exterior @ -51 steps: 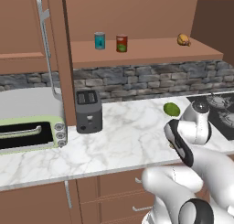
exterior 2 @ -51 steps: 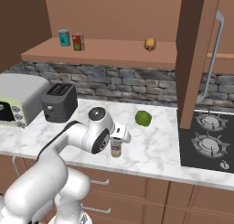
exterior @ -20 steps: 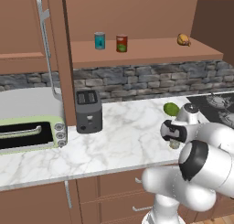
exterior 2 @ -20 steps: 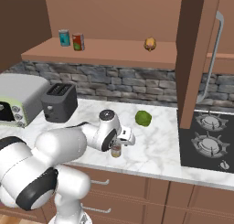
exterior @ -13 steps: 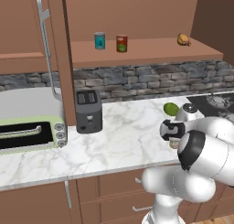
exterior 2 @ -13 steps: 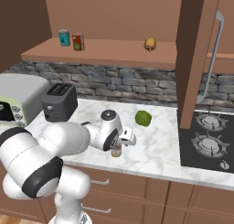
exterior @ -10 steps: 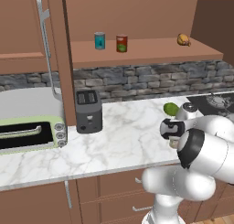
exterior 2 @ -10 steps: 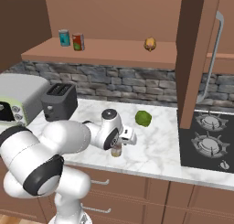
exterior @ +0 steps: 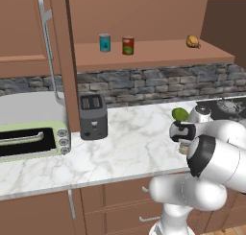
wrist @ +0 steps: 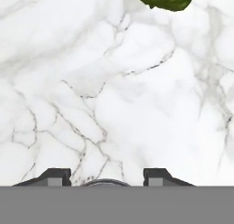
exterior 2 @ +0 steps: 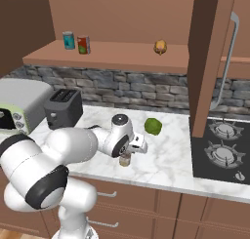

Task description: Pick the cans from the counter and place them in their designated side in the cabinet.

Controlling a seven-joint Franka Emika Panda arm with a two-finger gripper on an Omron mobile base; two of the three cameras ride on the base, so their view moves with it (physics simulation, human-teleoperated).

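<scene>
Fingers (wrist: 55, 174) straddling the silvery lid of the cream-yellow can (exterior 2: 125, 159), closed on its sides, gripping it, green fruit (exterior 2: 153, 126) beyond.

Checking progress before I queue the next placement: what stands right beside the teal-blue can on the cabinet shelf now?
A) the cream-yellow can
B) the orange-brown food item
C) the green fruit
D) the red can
D: the red can stands next to the teal-blue can on the shelf; the cream-yellow can is held in the gripper.
</scene>
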